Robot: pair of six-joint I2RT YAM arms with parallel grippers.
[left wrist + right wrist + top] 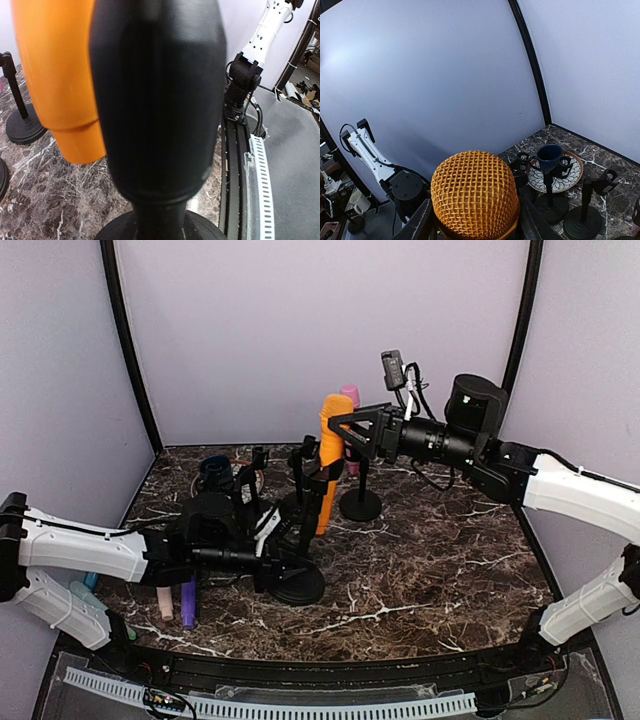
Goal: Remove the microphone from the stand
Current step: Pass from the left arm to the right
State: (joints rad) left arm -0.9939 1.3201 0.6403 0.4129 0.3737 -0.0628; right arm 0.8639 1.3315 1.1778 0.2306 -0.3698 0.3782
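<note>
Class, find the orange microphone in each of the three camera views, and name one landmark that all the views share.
Top external: the orange microphone is at the centre, in the black stand.
Left wrist: upper left, partly behind the black stand.
Right wrist: bottom centre, mesh head towards the camera.
Shared landmark: the marbled tabletop.

Left arm low, left gripper [268,565] closed tight. Right arm stretched high, right gripper [340,430] clamped on the microphone [474,192].
</note>
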